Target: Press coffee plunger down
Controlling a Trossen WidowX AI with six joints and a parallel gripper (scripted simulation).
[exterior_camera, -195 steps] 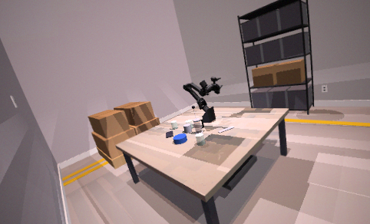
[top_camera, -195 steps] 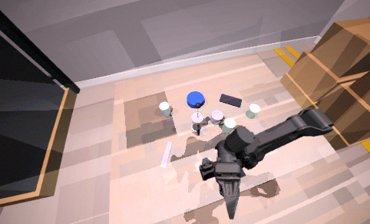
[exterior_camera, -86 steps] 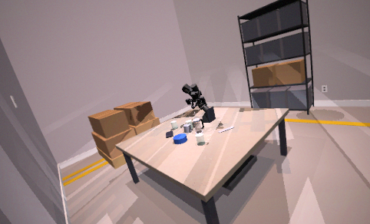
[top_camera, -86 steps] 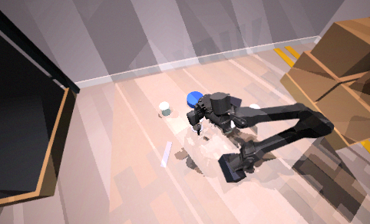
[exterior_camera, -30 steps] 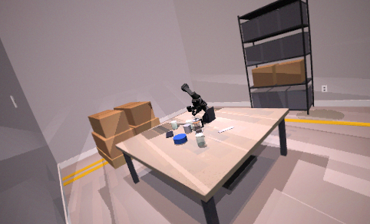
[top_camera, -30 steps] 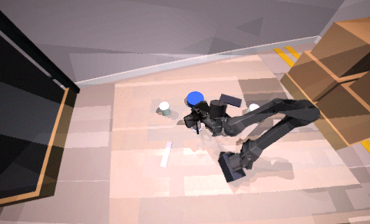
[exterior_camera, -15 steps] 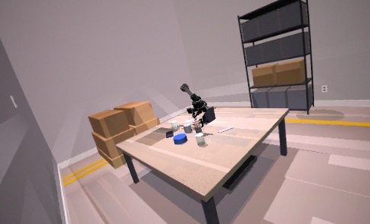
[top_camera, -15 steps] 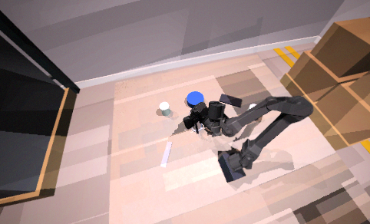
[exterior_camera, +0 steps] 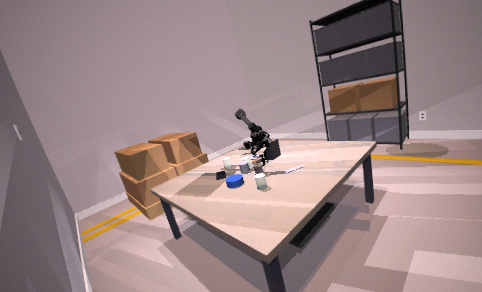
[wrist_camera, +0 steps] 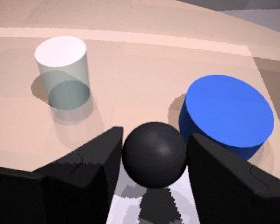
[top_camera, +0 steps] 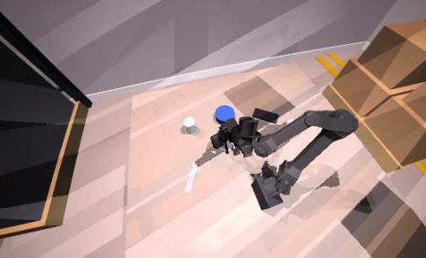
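Note:
My gripper (wrist_camera: 155, 139) (top_camera: 223, 138) (exterior_camera: 253, 158) is shut on the black ball knob (wrist_camera: 153, 152) of the coffee plunger, with one dark finger on each side of it. The press stands upright on the table (exterior_camera: 262, 220), directly under the gripper, and its body is mostly hidden by the fingers. In the top view the arm reaches left from its base (top_camera: 267, 194) and covers the press.
A blue round disc (wrist_camera: 227, 112) (top_camera: 224, 114) (exterior_camera: 235, 181) lies close beside the press. A glass cup with a white top (wrist_camera: 63, 72) (top_camera: 189, 125) (exterior_camera: 261, 181) stands further off. A small black box (top_camera: 265, 115) and a white strip (top_camera: 190, 178) (exterior_camera: 294, 169) lie on the table. Cardboard boxes (top_camera: 395, 88) and a shelf (exterior_camera: 362, 75) stand off the table.

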